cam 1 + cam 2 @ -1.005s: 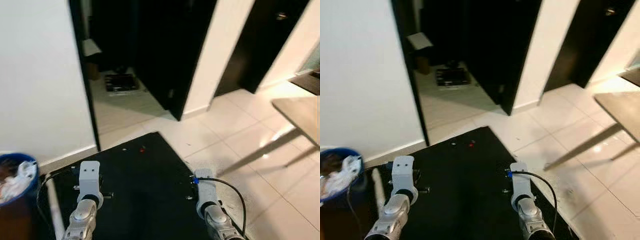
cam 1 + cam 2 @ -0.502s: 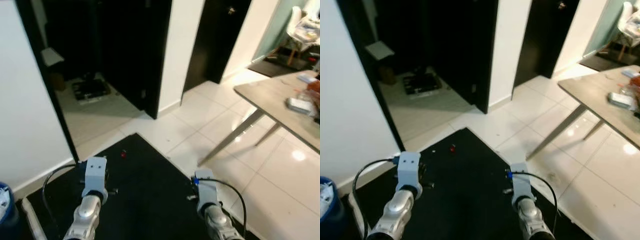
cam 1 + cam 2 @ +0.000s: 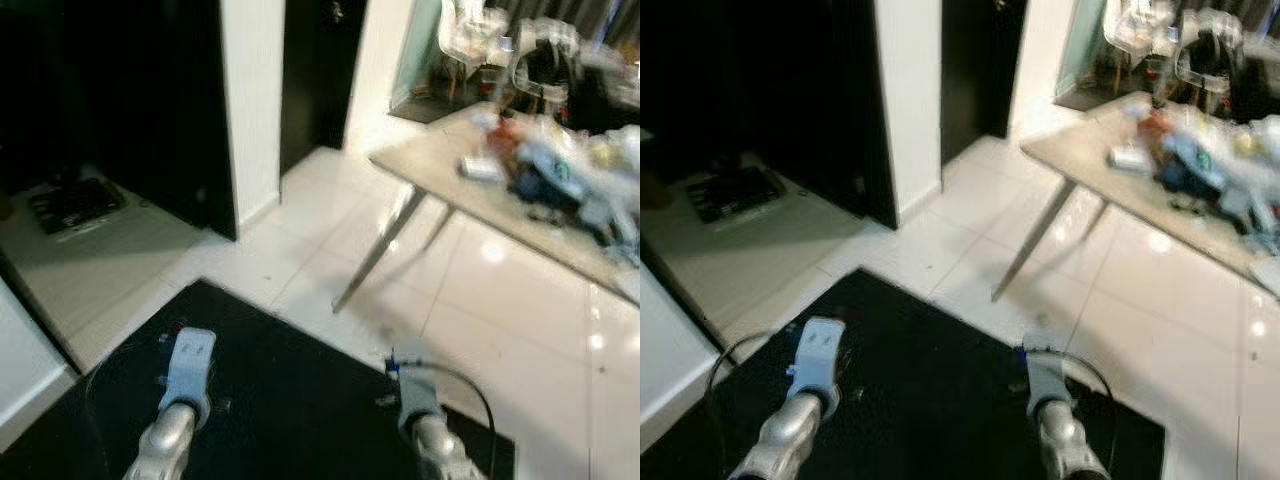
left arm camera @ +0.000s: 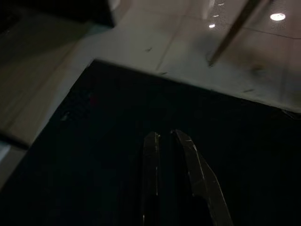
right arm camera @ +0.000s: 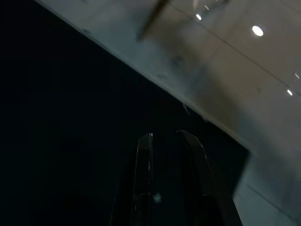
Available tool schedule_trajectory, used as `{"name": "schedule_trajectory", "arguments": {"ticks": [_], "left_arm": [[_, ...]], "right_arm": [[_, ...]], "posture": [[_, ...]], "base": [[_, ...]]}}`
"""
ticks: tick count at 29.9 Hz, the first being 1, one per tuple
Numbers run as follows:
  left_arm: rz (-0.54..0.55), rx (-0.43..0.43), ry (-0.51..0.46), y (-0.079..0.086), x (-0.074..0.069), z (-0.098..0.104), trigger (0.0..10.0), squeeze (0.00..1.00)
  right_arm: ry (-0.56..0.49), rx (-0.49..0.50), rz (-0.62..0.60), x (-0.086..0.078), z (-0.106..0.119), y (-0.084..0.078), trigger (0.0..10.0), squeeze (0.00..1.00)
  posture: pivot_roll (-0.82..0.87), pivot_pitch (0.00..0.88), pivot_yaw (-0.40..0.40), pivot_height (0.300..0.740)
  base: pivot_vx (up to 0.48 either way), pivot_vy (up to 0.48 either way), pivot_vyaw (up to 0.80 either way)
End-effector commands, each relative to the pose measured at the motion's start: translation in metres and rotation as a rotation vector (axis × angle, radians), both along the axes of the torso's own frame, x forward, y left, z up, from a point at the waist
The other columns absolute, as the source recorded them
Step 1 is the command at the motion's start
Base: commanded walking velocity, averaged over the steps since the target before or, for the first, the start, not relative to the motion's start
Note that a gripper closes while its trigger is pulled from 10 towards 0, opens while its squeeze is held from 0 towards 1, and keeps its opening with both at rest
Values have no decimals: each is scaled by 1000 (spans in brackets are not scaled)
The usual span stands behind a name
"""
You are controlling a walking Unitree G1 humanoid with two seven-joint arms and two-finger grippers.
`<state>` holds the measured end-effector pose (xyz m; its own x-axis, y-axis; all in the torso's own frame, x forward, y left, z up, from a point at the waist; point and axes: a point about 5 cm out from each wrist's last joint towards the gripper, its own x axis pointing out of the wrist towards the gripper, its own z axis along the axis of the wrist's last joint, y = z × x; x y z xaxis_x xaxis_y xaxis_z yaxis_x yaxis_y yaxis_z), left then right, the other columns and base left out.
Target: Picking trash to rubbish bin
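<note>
Both silver arms hang over a black floor mat [image 3: 290,400]. In the left wrist view my left gripper [image 4: 165,135] is slightly open with nothing between its fingers, well above the mat. My right gripper [image 5: 164,136] is partly open and holds nothing, near the mat's edge where the pale tiles [image 5: 244,70] begin. A grey table [image 3: 430,165] stands at the right, its top covered with several blurred, mixed items [image 3: 560,165]. The picture is blurred by motion.
The table's slanted leg [image 3: 385,245] reaches the glossy white tiles ahead of the mat. A white wall pillar [image 3: 250,100] stands between two dark doorways. Chairs [image 3: 470,30] sit behind the table. Open tiled floor [image 3: 480,320] lies to the right.
The whole view has swung to the right. The blue bin has slid out of the picture on the left and the cluttered table has come in. Both arms hang as before.
</note>
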<state>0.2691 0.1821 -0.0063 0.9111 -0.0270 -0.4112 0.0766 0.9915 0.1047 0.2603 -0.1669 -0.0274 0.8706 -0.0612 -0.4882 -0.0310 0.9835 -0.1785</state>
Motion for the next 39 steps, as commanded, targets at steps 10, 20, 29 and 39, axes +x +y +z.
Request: {"name": "schedule_trajectory", "arguments": {"ticks": [10,20,29,39], "left_arm": [[-11,-15,39,0,-8,-9,10000,0],[-34,-29,12,-7,-3,-4,10000,0],[-56,-54,-15,-12,0,1,10000,0],[-67,-62,-38,-14,6,7,10000,0]], "right_arm": [[46,-7,-2,-11,-9,-2,10000,0],[30,-12,9,-6,-6,1,10000,0],[23,21,35,-3,-3,7,10000,0],[2,19,42,0,-1,11,10000,0]], "posture": [[33,15,-15,740],[38,14,-15,740],[38,18,-7,740],[41,19,-9,740]], "base": [[0,0,-800],[0,0,-800],[0,0,-267],[0,0,0]]}}
